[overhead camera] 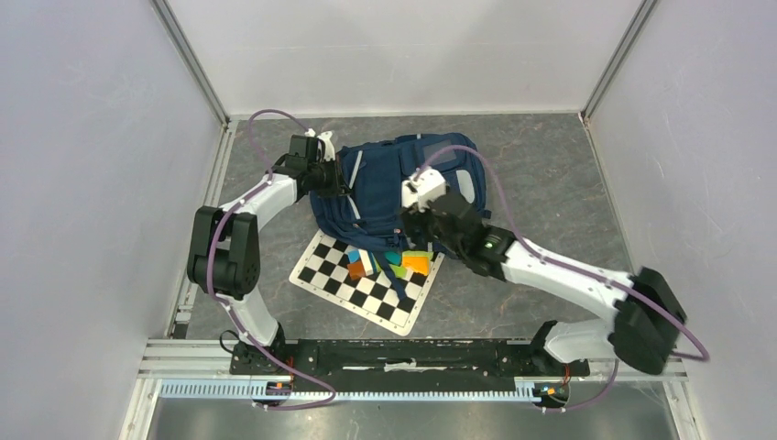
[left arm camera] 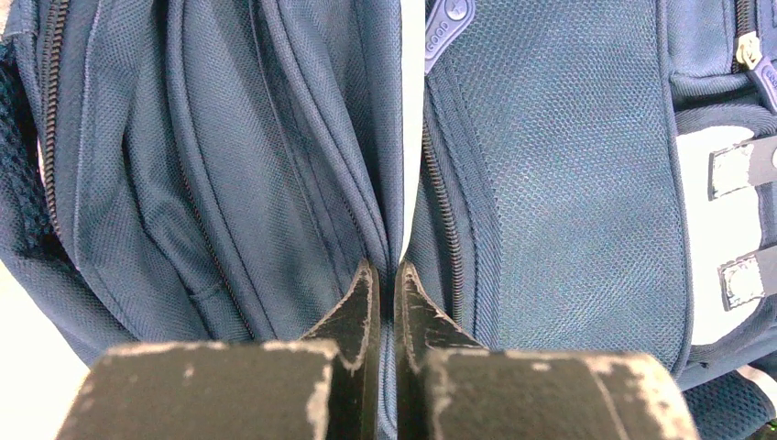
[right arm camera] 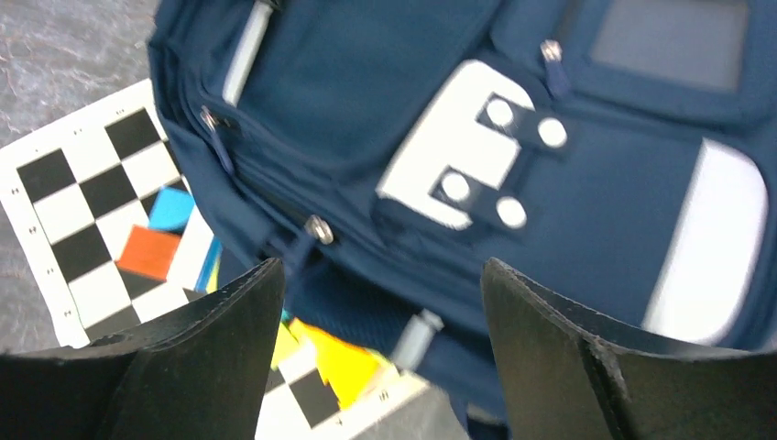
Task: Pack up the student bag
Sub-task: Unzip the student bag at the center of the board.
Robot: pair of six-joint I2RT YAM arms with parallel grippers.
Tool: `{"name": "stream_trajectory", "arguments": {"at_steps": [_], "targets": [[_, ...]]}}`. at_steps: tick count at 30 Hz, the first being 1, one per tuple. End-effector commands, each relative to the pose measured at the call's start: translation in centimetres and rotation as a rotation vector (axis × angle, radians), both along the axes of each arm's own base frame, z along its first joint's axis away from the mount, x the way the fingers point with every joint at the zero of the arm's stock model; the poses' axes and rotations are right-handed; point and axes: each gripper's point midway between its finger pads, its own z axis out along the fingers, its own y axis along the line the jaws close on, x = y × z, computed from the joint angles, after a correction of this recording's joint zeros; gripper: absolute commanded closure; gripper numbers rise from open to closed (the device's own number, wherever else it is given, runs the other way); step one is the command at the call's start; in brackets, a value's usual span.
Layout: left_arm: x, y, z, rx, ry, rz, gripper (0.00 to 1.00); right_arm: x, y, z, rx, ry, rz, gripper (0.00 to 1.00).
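Note:
The student bag (overhead camera: 394, 188), a navy backpack with grey stripes and a white patch, lies flat in the middle of the table. My left gripper (overhead camera: 341, 174) is at the bag's left side. In the left wrist view its fingers (left arm camera: 387, 266) are shut on a fold of the bag's blue fabric (left arm camera: 568, 183) beside a zipper. My right gripper (overhead camera: 423, 227) hovers open over the bag's near edge. In the right wrist view nothing sits between its fingers (right arm camera: 380, 270), and the bag's white patch (right arm camera: 440, 156) lies beyond them.
A black-and-white checkerboard (overhead camera: 339, 275) lies partly under the bag's near edge. Several coloured blocks rest on it, among them an orange one (right arm camera: 151, 252), a blue one (right arm camera: 171, 209) and a yellow one (right arm camera: 353, 362). Grey walls enclose the table on three sides.

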Motion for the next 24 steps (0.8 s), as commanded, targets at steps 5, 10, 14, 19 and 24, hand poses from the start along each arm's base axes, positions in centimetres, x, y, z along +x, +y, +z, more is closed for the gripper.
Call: {"name": "stream_trajectory", "arguments": {"at_steps": [5, 10, 14, 19, 24], "targets": [[-1.6, -0.3, -0.7, -0.067, 0.097, -0.005, 0.98, 5.9, 10.0, 3.2, -0.05, -0.152, 0.096, 0.14], [-1.6, -0.4, -0.5, -0.078, 0.096, 0.001, 0.98, 9.3, 13.6, 1.4, -0.113, -0.143, 0.084, 0.13], [-1.7, -0.2, -0.8, -0.061, 0.104, 0.002, 0.98, 11.3, 15.1, -0.3, -0.139, -0.15, 0.046, 0.13], [-1.5, 0.0, -0.8, -0.062, 0.106, 0.01, 0.98, 13.1, 15.6, -2.8, -0.196, -0.144, -0.014, 0.15], [-1.4, 0.3, -0.8, -0.067, 0.109, 0.022, 0.98, 13.7, 15.4, -5.3, -0.238, -0.121, -0.046, 0.19]]}}
